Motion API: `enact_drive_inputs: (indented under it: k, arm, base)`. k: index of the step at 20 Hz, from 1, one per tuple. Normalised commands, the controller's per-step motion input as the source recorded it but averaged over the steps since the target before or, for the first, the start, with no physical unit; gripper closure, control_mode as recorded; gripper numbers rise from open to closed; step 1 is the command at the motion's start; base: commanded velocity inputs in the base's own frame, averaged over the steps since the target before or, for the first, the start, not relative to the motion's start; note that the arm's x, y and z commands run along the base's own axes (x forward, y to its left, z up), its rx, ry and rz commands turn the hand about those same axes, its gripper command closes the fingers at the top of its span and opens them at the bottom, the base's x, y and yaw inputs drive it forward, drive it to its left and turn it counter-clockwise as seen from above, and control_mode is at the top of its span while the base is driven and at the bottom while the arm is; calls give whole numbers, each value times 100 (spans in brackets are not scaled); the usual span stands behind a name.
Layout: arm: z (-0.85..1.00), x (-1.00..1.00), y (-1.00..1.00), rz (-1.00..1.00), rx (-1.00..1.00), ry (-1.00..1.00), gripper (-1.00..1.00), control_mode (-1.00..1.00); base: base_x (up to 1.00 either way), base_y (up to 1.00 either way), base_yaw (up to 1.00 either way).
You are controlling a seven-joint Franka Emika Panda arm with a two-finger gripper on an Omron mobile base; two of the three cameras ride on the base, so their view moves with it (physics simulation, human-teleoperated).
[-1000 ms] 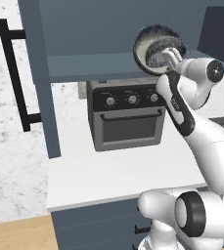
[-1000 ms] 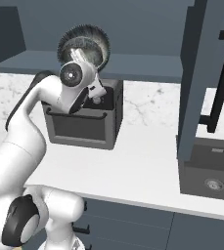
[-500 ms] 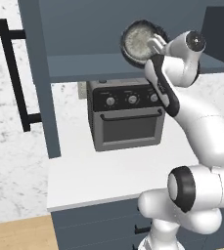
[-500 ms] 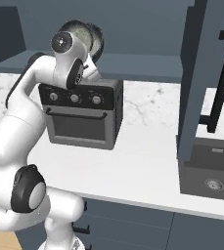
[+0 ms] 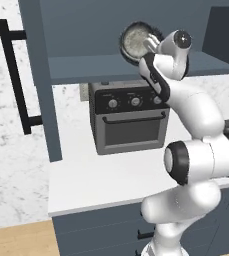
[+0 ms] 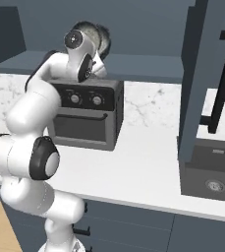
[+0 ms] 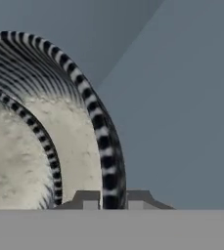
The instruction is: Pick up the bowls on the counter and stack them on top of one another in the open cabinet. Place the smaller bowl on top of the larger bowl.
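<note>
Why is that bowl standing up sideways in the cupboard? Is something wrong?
It does look odd. The bowl is tipped on edge above the cabinet shelf, its speckled inside facing out, because the gripper is pinching its rim. In the hand view, a second rim nests inside it. Nothing looks spilled or broken.

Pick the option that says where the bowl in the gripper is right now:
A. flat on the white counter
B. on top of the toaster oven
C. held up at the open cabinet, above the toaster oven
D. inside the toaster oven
C: the gripper pinches the bowl by its rim, tipped on edge at the cabinet shelf, above the toaster oven.
</note>
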Motion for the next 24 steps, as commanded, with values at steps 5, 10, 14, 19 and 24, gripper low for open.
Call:
enact_drive_inputs:
  k: [5, 10, 14, 19, 24]
  arm:
    - [-7, 89, 0, -5, 0, 0, -100, -100]
    - [0, -27, -2, 0, 0, -5, -100, -100]
    - [-43, -100, -28, 0, 3, -38, -100, -100]
    - [-99, -100, -58, 0, 3, -38, -100, -100]
    - [-100, -100, -82, 0, -1, -8, -100, -100]
  base:
    - [0, 0, 0]
    - [0, 0, 0]
    - [0, 0, 0]
    - [0, 0, 0]
    - [0, 0, 0]
